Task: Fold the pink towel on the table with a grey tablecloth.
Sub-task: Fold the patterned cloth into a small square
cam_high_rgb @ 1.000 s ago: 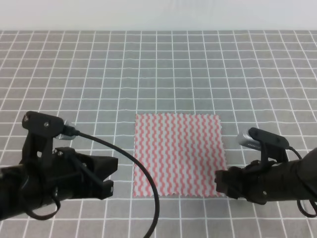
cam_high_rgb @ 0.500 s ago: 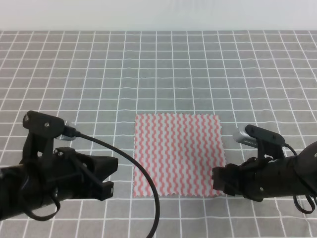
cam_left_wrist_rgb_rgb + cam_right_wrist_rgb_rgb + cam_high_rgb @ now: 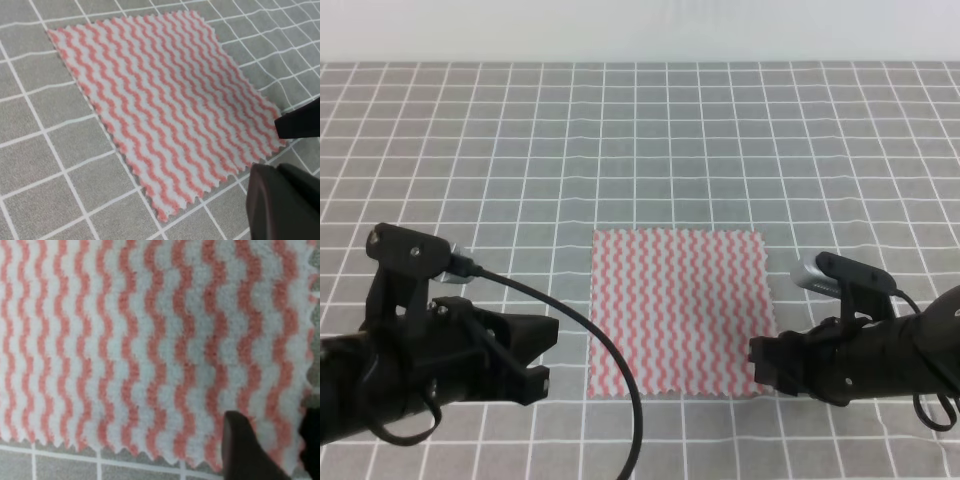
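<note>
The pink towel (image 3: 680,310) lies flat and unfolded on the grey tablecloth (image 3: 640,150), pink and white wavy stripes up. My left gripper (image 3: 548,358) hangs open just left of the towel's near left corner, touching nothing. In the left wrist view its dark fingers (image 3: 280,205) frame that corner of the towel (image 3: 165,95). My right gripper (image 3: 762,366) is low at the near right corner. The right wrist view shows its fingers (image 3: 242,447) apart over the towel (image 3: 140,340), straddling the serrated corner, with the cloth still flat.
Only the gridded grey cloth surrounds the towel. A black cable (image 3: 610,340) loops from the left arm down past the towel's near left edge. The table's far edge meets a white wall (image 3: 640,30).
My right gripper has shifted slightly left and up in the picture, at the towel's near right corner. The left arm and the towel have not moved.
</note>
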Motion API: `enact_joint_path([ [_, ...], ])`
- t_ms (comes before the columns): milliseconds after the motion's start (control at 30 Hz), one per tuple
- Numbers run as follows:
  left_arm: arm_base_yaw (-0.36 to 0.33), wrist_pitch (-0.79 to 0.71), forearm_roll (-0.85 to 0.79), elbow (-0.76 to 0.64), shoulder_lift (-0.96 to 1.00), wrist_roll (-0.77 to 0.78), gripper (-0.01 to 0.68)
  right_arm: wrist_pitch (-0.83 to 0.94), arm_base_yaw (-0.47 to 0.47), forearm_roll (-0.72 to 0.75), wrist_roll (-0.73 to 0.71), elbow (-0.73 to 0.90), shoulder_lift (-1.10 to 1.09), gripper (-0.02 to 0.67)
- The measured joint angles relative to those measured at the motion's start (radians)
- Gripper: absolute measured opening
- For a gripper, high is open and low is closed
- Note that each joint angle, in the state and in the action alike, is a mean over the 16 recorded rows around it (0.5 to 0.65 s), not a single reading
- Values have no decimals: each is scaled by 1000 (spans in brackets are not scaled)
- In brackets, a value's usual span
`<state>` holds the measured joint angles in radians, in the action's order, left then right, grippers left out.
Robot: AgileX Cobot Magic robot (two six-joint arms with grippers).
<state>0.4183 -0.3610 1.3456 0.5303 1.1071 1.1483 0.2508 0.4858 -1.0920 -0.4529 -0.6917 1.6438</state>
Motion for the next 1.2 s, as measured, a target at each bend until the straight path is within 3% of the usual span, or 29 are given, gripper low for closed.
enact_joint_path([
  [533,0,-3,0,0,1,19,-4,0,0,10,0,-4,-1,2],
  [867,0,7,-1,0,1,151,-4,6,0,25,0,-41,-20,-12],
  [1200,0,15,77,0,7,395,-4,-16,0,46,0,-103,-23,-13],
])
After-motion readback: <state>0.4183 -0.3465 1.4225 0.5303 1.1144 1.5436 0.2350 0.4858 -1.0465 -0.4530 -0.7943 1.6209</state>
